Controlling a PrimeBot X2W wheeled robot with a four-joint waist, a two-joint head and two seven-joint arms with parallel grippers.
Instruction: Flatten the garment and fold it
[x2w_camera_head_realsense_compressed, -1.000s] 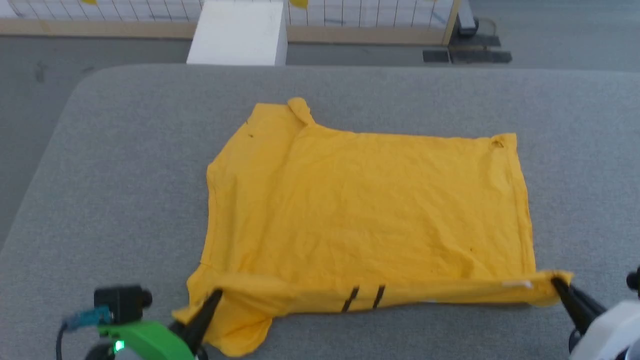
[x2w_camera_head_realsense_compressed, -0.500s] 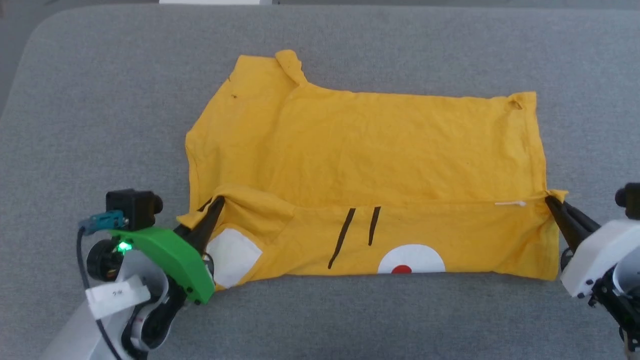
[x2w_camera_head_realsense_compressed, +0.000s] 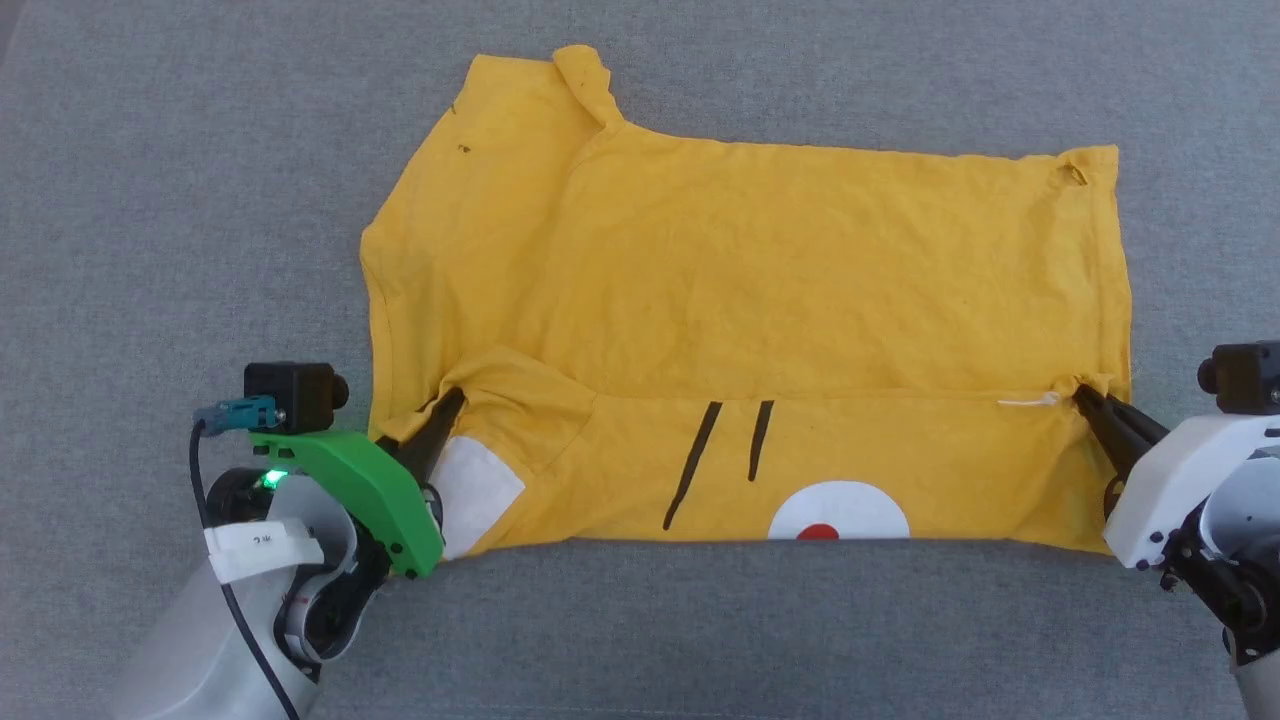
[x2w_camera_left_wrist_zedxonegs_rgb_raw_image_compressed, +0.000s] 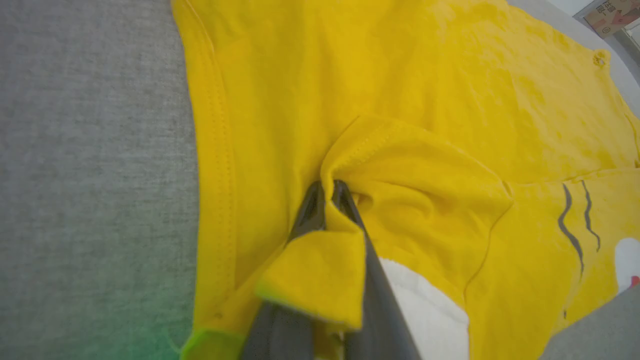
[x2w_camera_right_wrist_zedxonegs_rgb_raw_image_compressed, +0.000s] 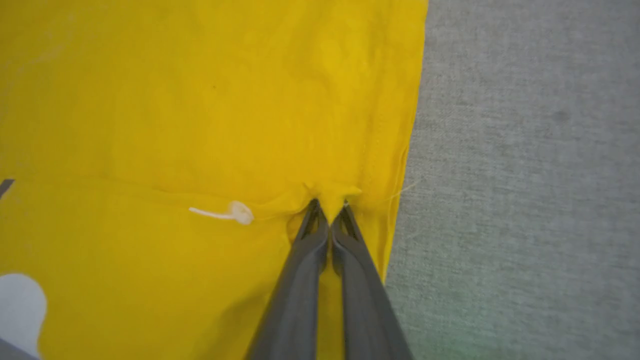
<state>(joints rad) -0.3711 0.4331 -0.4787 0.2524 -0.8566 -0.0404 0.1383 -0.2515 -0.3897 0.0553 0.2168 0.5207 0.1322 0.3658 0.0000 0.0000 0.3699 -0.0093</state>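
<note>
The mustard-yellow garment (x2w_camera_head_realsense_compressed: 750, 290) lies spread on the grey table, its near strip folded over onto itself so black whisker lines, white patches and a red dot face up. My left gripper (x2w_camera_head_realsense_compressed: 448, 405) is shut on the folded edge at the garment's left side, near a sleeve. In the left wrist view the left gripper (x2w_camera_left_wrist_zedxonegs_rgb_raw_image_compressed: 327, 192) pinches bunched yellow garment (x2w_camera_left_wrist_zedxonegs_rgb_raw_image_compressed: 425, 100) cloth. My right gripper (x2w_camera_head_realsense_compressed: 1085, 398) is shut on the same fold edge at the right side. The right wrist view has the right gripper (x2w_camera_right_wrist_zedxonegs_rgb_raw_image_compressed: 327, 204) clamped on the garment (x2w_camera_right_wrist_zedxonegs_rgb_raw_image_compressed: 225, 100) hem beside a small white tag.
The grey cloth-covered table (x2w_camera_head_realsense_compressed: 180, 200) surrounds the garment on all sides, with bare surface to the left, right and front. My green-shelled left wrist (x2w_camera_head_realsense_compressed: 345, 480) and white right wrist (x2w_camera_head_realsense_compressed: 1170, 480) rest low near the front edge of the shirt.
Both grippers have carried the garment's near edge away from me over the shirt, widening the folded strip and exposing the face print. The head camera has tilted down, so the whole picture shifted.
</note>
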